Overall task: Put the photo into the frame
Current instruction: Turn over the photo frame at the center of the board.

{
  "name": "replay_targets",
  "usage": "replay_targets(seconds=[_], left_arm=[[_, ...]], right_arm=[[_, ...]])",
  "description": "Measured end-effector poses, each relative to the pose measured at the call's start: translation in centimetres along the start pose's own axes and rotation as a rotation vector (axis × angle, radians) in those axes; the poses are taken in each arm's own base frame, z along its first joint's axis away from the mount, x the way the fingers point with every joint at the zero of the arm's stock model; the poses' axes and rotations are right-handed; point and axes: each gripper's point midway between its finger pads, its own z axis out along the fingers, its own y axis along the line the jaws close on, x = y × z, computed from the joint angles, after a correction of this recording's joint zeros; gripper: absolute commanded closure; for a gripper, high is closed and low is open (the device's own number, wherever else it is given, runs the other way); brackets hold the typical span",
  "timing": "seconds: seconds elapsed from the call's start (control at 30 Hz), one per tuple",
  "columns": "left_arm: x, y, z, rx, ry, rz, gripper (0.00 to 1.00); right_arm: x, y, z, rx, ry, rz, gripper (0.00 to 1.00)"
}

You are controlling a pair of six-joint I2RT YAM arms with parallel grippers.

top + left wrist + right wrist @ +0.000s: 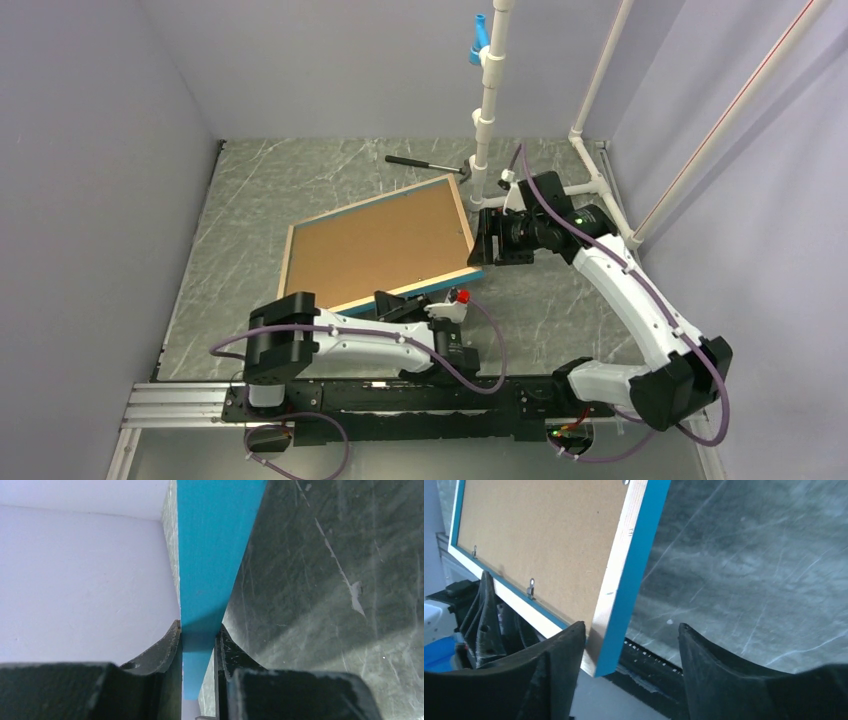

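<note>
Top view: frame (464, 222) lies slantwise mid-surface (250, 190), back side up, brown board (380, 245) seated in the recess. Near blue edge appears raised off the surface. Left gripper (392, 300) is at the near edge and right gripper (487, 243) at the right-hand near corner. Hammer (428, 164) lies beyond the frame, apart from it. Photo not in view, and I cannot tell whether it sits under the board. Left wrist view: both fingers (167, 652) are pressed onto the turquoise edge, one per face, so the left gripper is pinching the frame. Right wrist view: right gripper is spread wide and holds nothing. The frame corner stands between its fingers, close to the left-hand finger (564, 665); contact cannot be confirmed. Clips (531, 586) show along the board's edge, and the frame is tilted clear of the surface here. Assessment: step in hand is frame handling, with the left arm alone carrying the raised edge. Insertion looks done or nearly so, but that is unconfirmed w/o sight of the photo. Next move, prob.: right arm backs clear of the corner. Left arm then turns or lowers the frame slowly, since a one-edge pinch on a wide panel can let it swing or slip.
</note>
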Motion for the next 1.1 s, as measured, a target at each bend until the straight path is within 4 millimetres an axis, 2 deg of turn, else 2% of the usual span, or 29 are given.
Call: replay_targets(seconds=[0.07, 0.13, 0.47, 0.63, 0.83, 0.93, 1.1], left_arm=[[-0.1, 0.8, -0.1, 0.002, -0.001, -0.026, 1.0], [-0.3, 1.8, -0.4, 0.011, -0.008, -0.052, 1.0], [-0.9, 5.7, -1.9, 0.126, -0.075, -0.121, 1.0], [-0.8, 7.0, -2.4, 0.194, -0.112, -0.137, 1.0], [-0.4, 7.6, -2.8, 0.245, -0.136, -0.115, 1.0], [-0.5, 7.7, -2.8, 0.254, -0.144, -0.123, 1.0], [-0.4, 7.7, -2.9, 0.278, -0.152, -0.141, 1.0]], right_arm=[[-0.7, 0.4, -0.9, -0.006, -0.049, -0.033, 0.09], [-1.4, 0.7, -1.8, -0.011, -0.095, -0.065, 0.01], [-4.4, 2.7, -4.6, -0.069, -0.278, -0.206, 0.0], [-5.4, 4.0, -6.0, -0.136, -0.399, -0.35, 0.01], [-4.6, 5.3, -9.1, -0.215, -0.633, -0.613, 0.01], [-4.1, 6.6, -11.1, -0.262, -0.753, -0.775, 0.01], [-2.9, 8.0, -12.8, -0.312, -0.874, -1.031, 0.01]])
